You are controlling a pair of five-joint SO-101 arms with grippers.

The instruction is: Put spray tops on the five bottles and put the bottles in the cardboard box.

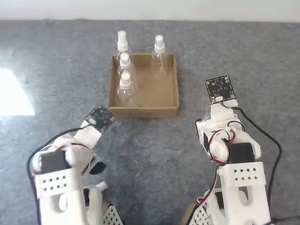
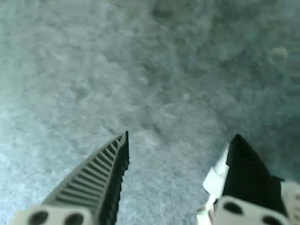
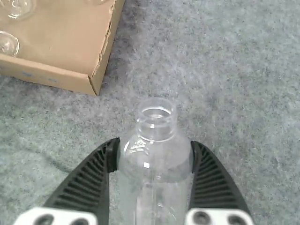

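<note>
The uncapped bottle (image 3: 154, 159) is outside the cardboard box (image 3: 101, 70), just off the box's near corner on the right arm's side, its open neck bare. The right end effector (image 3: 153, 146) pinches it at the shoulder, one ribbed finger on each flank. Inside the box stand four bottles (image 1: 125, 86) with white spray tops (image 1: 159, 41) fitted: three in a row along the side wall nearer the left arm, one by the far wall toward the other side. The left end effector (image 2: 181, 135) hangs spread wide over the grey counter (image 1: 243, 51), short of the box's front wall, with nothing between its fingers.

The main risk, as I judge it, is the bottle going into the box without a top, since its top still lies loose on the counter by the left end effector. The clear plastic looks slick, so pressing a top on could twist or slide it in the grip. Lowering it in carelessly could topple the standing bottles.

The bottle's base is cut off, so I cannot tell whether it rests on the counter. In the high view the right arm's camera board covers the grip. The loose white top beside one left finger is partly hidden.
</note>
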